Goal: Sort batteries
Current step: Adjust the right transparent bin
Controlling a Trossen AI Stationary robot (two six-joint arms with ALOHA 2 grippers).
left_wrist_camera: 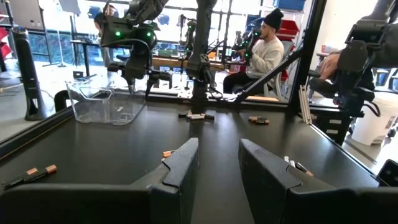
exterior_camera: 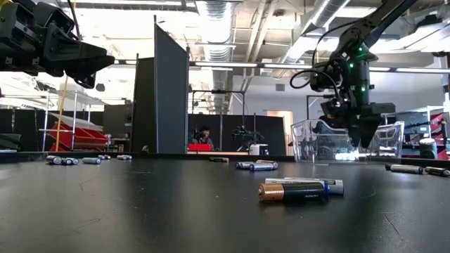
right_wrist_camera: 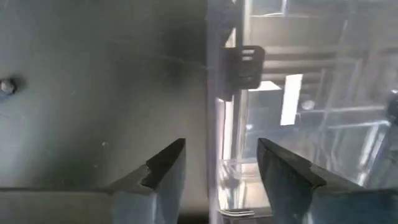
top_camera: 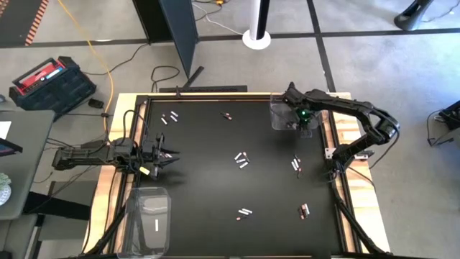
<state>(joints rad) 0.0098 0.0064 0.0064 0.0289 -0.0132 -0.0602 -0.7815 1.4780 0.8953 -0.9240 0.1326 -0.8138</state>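
Batteries (top_camera: pixel 241 160) scattered over the table (top_camera: pixel 201 180), none in the near bin (top_camera: pixel 147 221). Right gripper (top_camera: pixel 302 124) parted, seemingly empty, over the far bin (top_camera: pixel 287 115); nearest pair (top_camera: pixel 296 165) just below. Left gripper (top_camera: pixel 172 155) parted, empty, waiting.

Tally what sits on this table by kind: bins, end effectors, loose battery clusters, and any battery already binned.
Clear bins: 2
End effectors, left and right: 2
Loose battery clusters (single cells too small to count): 7
Binned battery, in the left-side bin: 0
Total: 11
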